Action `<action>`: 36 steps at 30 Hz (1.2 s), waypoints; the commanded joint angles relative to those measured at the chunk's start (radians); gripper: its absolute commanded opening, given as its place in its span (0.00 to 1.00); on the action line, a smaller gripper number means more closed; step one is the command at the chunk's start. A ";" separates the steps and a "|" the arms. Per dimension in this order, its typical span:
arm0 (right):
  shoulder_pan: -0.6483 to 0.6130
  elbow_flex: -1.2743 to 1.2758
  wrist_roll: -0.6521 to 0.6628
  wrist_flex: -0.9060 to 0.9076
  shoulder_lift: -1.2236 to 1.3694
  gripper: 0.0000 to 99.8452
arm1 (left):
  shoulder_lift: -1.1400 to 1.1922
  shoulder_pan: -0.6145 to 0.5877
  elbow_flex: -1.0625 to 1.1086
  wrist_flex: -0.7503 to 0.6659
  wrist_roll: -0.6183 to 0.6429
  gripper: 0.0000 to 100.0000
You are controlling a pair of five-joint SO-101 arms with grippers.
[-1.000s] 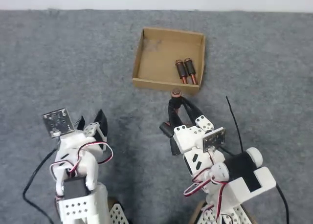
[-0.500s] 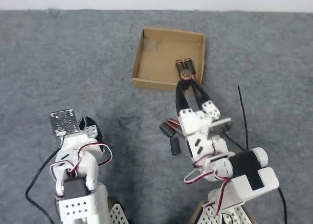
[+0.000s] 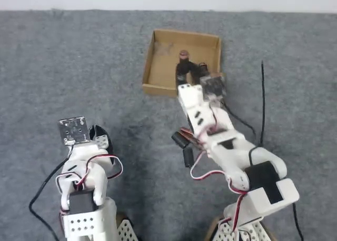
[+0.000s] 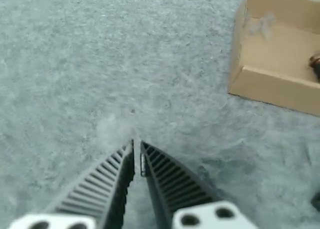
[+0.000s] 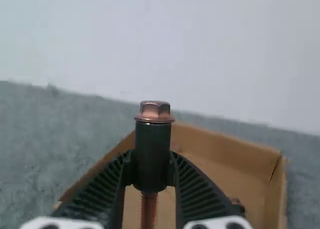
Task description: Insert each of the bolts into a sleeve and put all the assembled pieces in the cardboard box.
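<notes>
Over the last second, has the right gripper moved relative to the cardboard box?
Yes. The right gripper, holding an assembled piece, went from just outside the cardboard box's near wall to above its inside.

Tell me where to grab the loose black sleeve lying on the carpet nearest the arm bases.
Take the sleeve across its middle, straight down from above, closing on its two long sides. It lies flat on the carpet, its length pointing roughly toward the cardboard box, so the round flanks are exposed. A second sleeve lies close beside its far end; stay clear of it.
</notes>
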 commanded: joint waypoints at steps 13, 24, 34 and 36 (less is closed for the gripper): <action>-0.002 -0.795 -0.005 0.863 0.240 0.01 | -0.005 0.008 -0.012 -0.006 -0.071 0.02; 0.039 -1.269 -0.005 1.310 0.518 0.01 | -0.005 0.008 -0.012 -0.023 -0.071 0.02; 0.068 -1.557 0.037 1.629 0.685 0.01 | -0.005 0.008 -0.012 -0.026 -0.071 0.02; 0.065 -1.579 0.081 1.673 0.696 0.01 | -0.005 0.008 -0.012 -0.026 -0.071 0.02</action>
